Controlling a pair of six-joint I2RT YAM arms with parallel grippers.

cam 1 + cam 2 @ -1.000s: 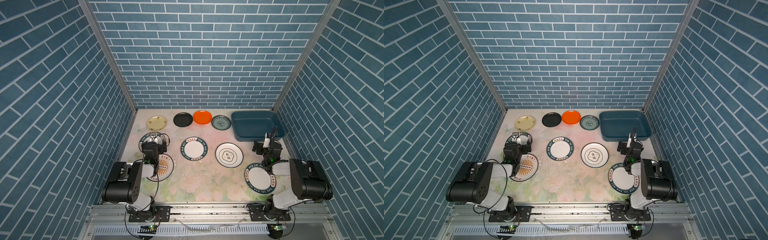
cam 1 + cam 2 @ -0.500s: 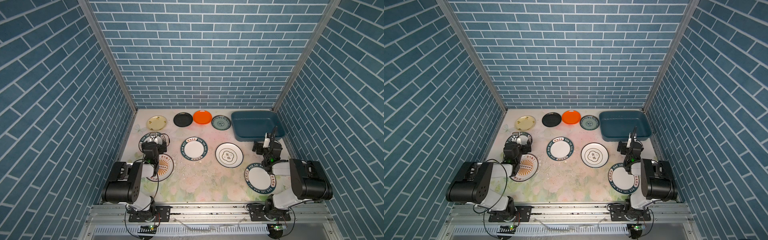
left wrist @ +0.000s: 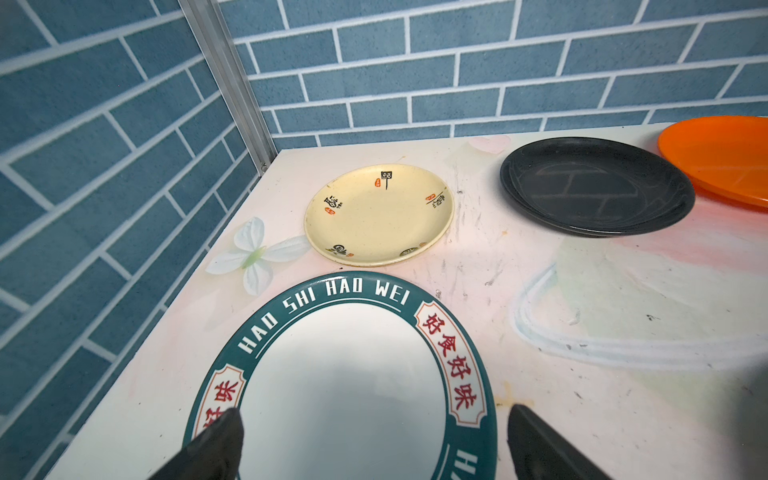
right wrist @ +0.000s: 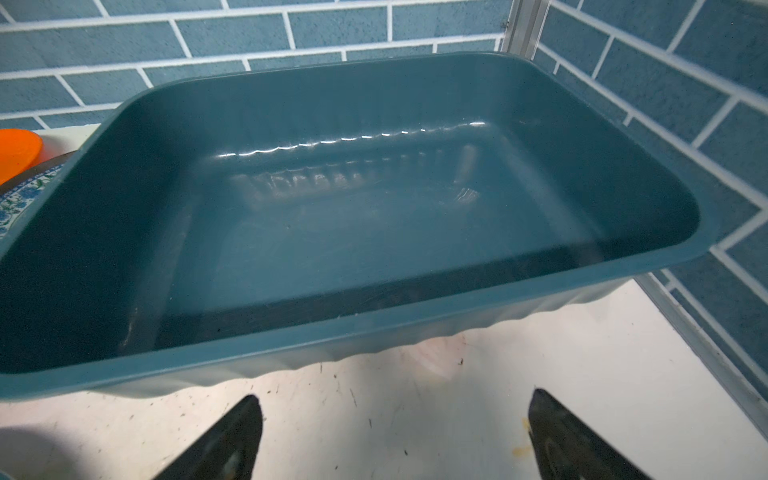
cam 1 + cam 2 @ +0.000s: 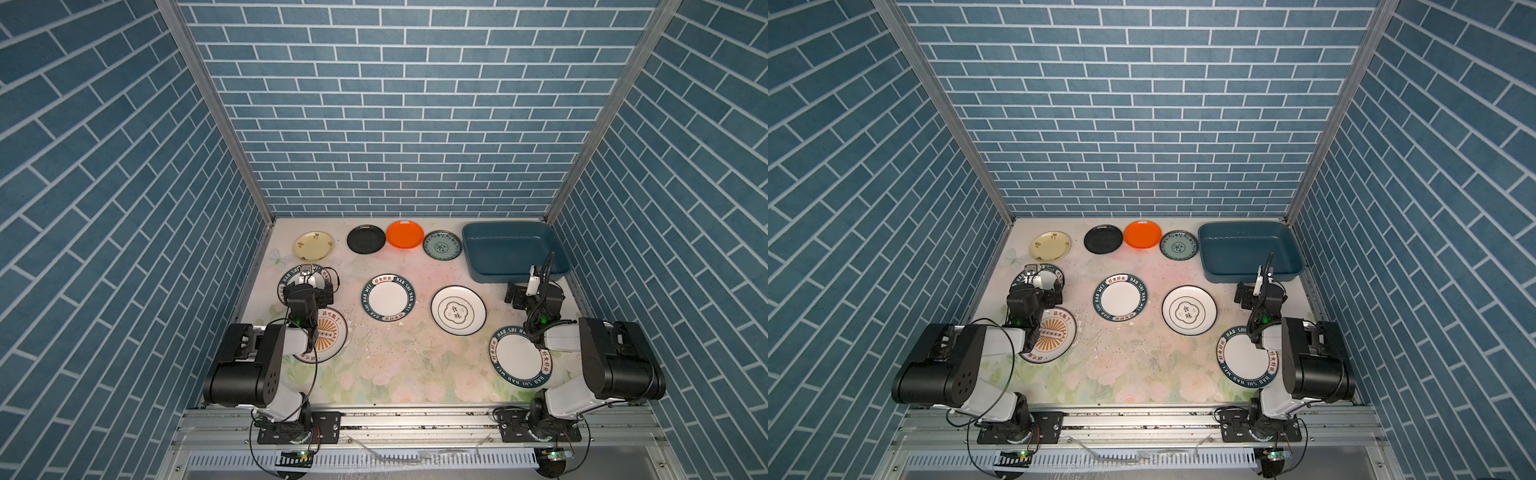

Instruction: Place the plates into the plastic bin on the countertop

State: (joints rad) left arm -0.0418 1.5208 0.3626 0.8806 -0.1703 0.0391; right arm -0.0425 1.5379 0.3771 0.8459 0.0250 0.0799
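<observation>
Left wrist view: the left pincer point(image 3: 374, 415) hangs spread wide over a lettered plate point(image 3: 340, 395), gripping nothing. That plate lies far across the counter point(image 5: 415, 357) from the plastic bin point(image 5: 498, 276). The right pincer point(image 4: 395, 397) is just as wide and holds nothing, poised over the counter just before the bin's near wall.

All nine plates lie on the counter, outside the bin. In both top views a row runs away from the bin's side along the back wall: the teal-patterned plate point(image 5: 442, 245) just beside it, then the orange plate point(image 5: 404, 235) edge to edge with the black plate point(image 5: 366, 239), and the cream-yellow plate point(image 5: 314, 246) farthest off. A second lettered plate point(image 5: 389, 298) and the ringed plate point(image 5: 458, 309) lie out from the bin toward mid-counter. A third lettered plate point(image 5: 519, 362) sits out in front of the bin by the right arm. The sunburst plate point(image 5: 328, 336) lies well apart from the bin, partly under the left arm.

Compared with a second ago I spot no change: arms, pincers and plates all keep their spots.
</observation>
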